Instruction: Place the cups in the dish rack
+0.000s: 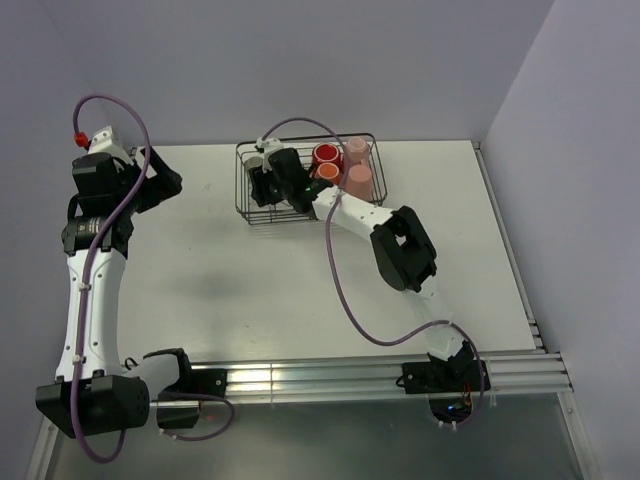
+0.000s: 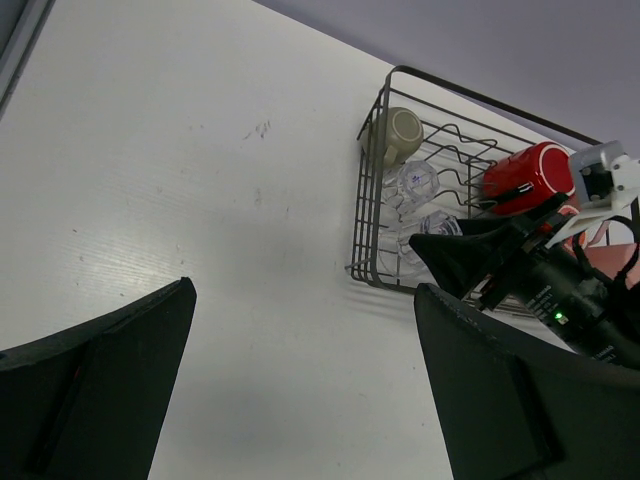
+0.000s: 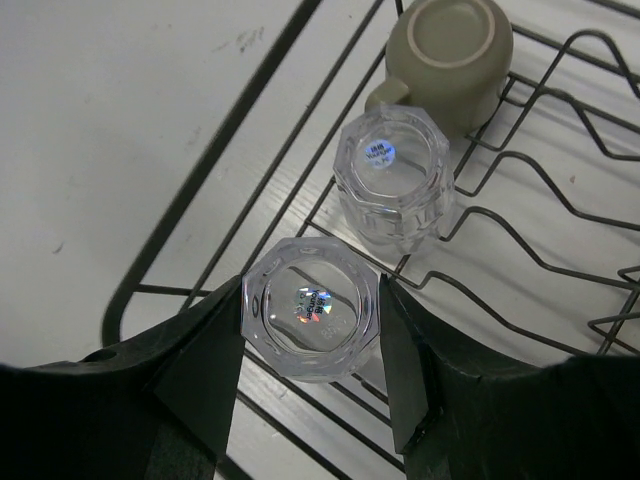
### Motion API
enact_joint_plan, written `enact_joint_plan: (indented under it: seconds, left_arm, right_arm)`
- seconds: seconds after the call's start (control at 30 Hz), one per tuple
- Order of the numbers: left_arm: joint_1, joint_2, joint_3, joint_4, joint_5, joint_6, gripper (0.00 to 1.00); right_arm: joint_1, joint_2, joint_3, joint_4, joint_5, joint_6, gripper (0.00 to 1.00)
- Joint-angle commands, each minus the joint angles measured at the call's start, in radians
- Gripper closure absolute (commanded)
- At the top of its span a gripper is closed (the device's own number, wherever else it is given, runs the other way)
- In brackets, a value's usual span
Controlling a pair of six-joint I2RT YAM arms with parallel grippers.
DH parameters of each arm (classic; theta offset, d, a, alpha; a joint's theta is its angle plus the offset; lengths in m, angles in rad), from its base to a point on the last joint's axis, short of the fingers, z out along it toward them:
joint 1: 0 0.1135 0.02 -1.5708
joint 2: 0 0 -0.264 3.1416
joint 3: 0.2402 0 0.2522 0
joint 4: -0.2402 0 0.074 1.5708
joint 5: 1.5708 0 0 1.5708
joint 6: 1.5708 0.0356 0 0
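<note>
Right claw (image 3: 311,330): we see it clamped on a clear glass (image 3: 310,300) in the dish rack's (image 3: 165,260) corner.
Left claw (image 2: 305,290): we find it spread wide, empty, above the table (image 2: 150,150).
Neighbours: second clear glass (image 3: 393,175) and grey-olive mug (image 3: 450,45) stand just beyond, inside the rack.

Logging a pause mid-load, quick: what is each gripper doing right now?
Left gripper: open, holding nothing.
Right gripper: fingers closed on a clear glass.
</note>
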Motion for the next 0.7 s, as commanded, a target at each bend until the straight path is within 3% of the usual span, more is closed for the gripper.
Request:
enact_joint_plan:
  seconds: [0.0,0.17,0.3,0.67]
  left_arm:
    - [0.004,-0.009,0.032,0.009,0.017,0.02,0.01]
    - [0.004,-0.012,0.023,0.013,0.017,0.023,0.01]
    - [0.004,-0.003,0.031,0.008,0.022,0.024,0.01]
    - [0.004,0.015,0.041,-0.007,0.02,0.035,0.01]
  right_arm:
    - [0.01,0.022,0.012,0.019,0.033,-0.005,1.0]
    - [0.014,0.043,0.035,0.016,0.069,-0.002,0.97]
    - [0.024,0.055,0.052,0.019,0.093,-0.019,0.89]
    - [0.033,0.06,0.062,0.001,0.139,-0.035,0.45]
